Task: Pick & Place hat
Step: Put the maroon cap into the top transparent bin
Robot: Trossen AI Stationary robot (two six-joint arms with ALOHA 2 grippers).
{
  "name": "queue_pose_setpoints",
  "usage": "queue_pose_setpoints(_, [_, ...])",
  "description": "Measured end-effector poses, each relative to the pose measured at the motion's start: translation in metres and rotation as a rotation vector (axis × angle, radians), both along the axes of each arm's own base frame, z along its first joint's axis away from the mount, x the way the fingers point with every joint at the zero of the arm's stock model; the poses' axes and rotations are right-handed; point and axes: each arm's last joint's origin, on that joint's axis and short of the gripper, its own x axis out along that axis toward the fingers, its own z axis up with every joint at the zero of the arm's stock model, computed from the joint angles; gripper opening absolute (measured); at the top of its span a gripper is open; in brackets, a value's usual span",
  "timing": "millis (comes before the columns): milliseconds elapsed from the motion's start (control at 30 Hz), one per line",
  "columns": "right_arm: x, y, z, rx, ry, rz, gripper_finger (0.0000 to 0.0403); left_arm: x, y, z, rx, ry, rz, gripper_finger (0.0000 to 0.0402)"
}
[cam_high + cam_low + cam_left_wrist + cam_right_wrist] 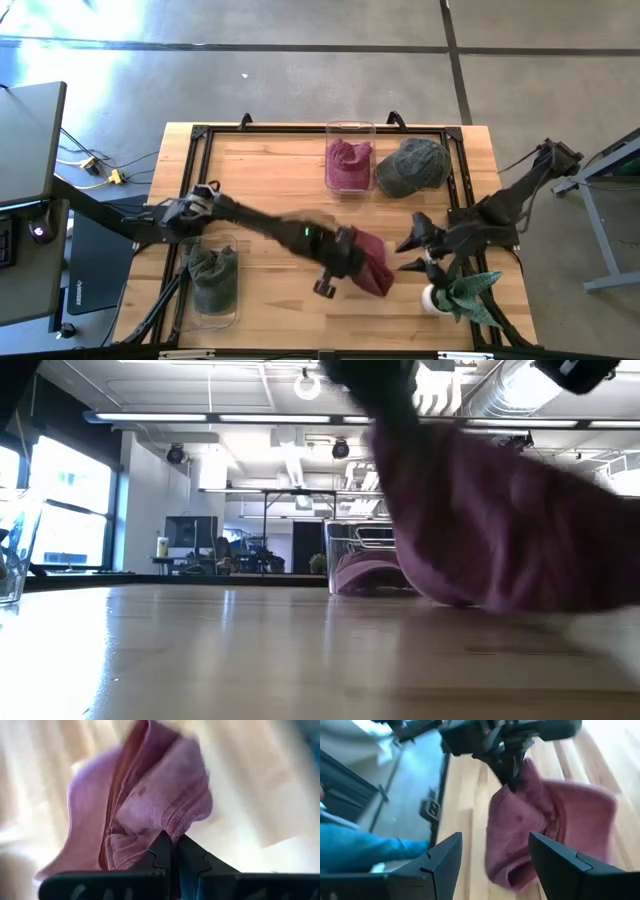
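The left claw [352, 262] is clenched on a fold of the maroon hat [372, 262], its two dark fingers [170, 851] pressed together with the cloth pinched between them; the left wrist view shows the fabric bunched just past the tips; the hat sits toward the near right part of the desk [270, 175], and in the low view it hangs close above the wood, though whether its lowest edge touches the surface cannot be told; the right claw [418, 252] is moving just beside it, fingers spread and holding nothing, looking across at the hat and the left claw's grip

Other things stand around: a clear bin [349, 157] at the far edge with another maroon hat inside, a dark green cap [412, 167] lying beside that bin, a second clear container [213, 281] at the near left with dark green cloth in it, and a small potted plant [460, 293] near the right arm

The step in hand looks like the pick, with the grasp just made; the place is not yet done; the next move probably calls for lifting the hat clear of the desk and carrying it to a container, likely the far bin that holds the matching maroon hat, while keeping the pinch firm since only a fold is gripped and the loose cloth could drag or slip
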Motion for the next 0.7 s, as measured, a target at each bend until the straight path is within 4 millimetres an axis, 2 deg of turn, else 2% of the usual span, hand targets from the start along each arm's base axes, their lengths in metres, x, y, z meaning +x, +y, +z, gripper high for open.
queue_pose_setpoints(67, [-0.007,-0.006,0.009,0.012,-0.056,0.005,0.0224,0.006,0.018,0.019,-0.188,0.006,-0.001,0.0006])
queue_pose_setpoints(167, [-0.017,-0.013,0.019,0.022,-0.115,0.019,0.0224,0.014,0.047,0.025,-0.44,0.051,0.006,0.0003])
queue_pose_setpoints(267, [-0.025,-0.019,0.025,0.026,-0.148,0.016,0.0224,0.018,0.071,0.025,-0.553,0.084,0.071,0.0002])
queue_pose_setpoints(367, [-0.028,-0.02,0.025,0.012,-0.153,0.006,0.0224,0.02,0.085,0.026,-0.653,0.11,0.151,0.0001])
queue_pose_setpoints(533, [-0.031,-0.013,0.024,0.005,-0.149,0.038,0.0224,0.032,0.083,0.036,-0.979,0.114,0.112,0.0001])
queue_pose_setpoints(600, [-0.033,-0.01,0.024,0.018,-0.149,0.047,0.0224,0.032,0.072,0.051,-1.045,0.08,0.055,0.0001])
queue_pose_setpoints(700, [-0.037,-0.01,0.028,0.035,-0.183,0.036,0.0224,0.022,0.051,0.084,-1.07,-0.028,-0.085,0.0])
